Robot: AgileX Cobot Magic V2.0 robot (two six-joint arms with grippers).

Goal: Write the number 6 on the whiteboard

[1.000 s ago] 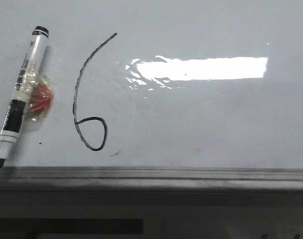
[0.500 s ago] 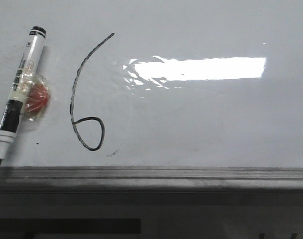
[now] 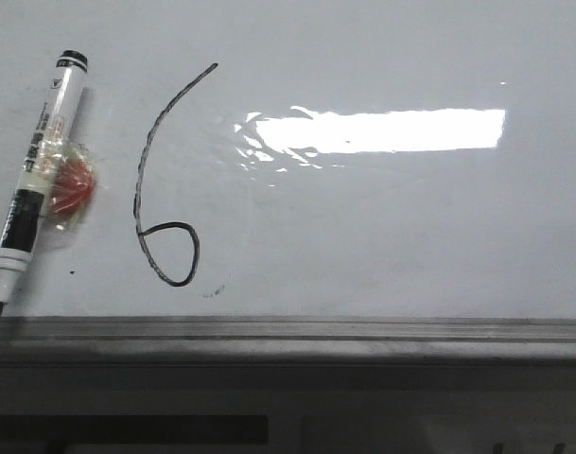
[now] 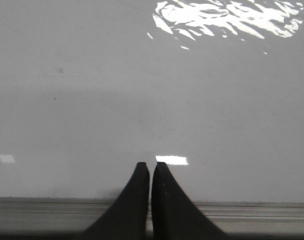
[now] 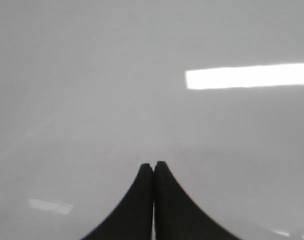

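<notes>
The number 6 (image 3: 148, 161) is drawn in thin black line on the whiteboard (image 3: 392, 236), left of centre in the front view. A white and black marker (image 3: 37, 170) lies uncapped on the board to its left, tip toward the grey metal strip (image 3: 288, 331). Neither gripper shows in the front view. My left gripper (image 4: 150, 166) is shut and empty over bare board near the strip. My right gripper (image 5: 153, 165) is shut and empty over bare board.
A small red object in clear wrap (image 3: 72, 189) is stuck to the marker's side. Bright light glare (image 3: 382, 130) lies across the board's middle. Tiny dark specks sit near the loop of the 6. Below the strip is a dark ledge.
The whole front view shifted slightly left between one second ago and half a second ago; since then nothing has moved.
</notes>
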